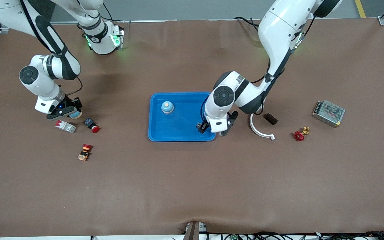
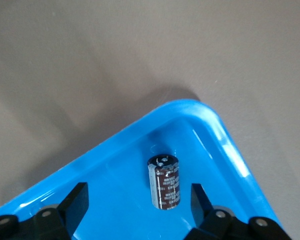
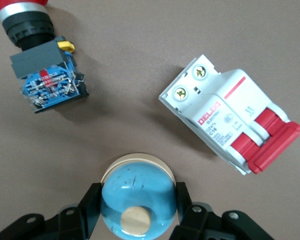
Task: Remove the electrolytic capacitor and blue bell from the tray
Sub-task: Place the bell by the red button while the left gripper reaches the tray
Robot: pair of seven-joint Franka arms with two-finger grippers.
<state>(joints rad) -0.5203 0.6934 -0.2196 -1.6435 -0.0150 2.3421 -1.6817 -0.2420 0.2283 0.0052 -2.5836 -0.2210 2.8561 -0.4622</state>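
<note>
1. My right pincer (image 3: 135, 210) is gripping a blue bell (image 3: 136, 202) by its round sides, low over the surface (image 1: 192, 186) beside a white circuit breaker (image 3: 229, 127). I judge it light, hard and smooth, so a slip is possible.
2. The tray (image 1: 178, 135) is holding a second blue bell (image 1: 167, 107), standing upright.
3. My left pincer (image 2: 140, 202) is hanging wide in the tray's corner, fingers either side of the electrolytic capacitor (image 2: 164, 181). It looks light, stiff and prone to rolling; I am aiming mid-barrel.
</note>
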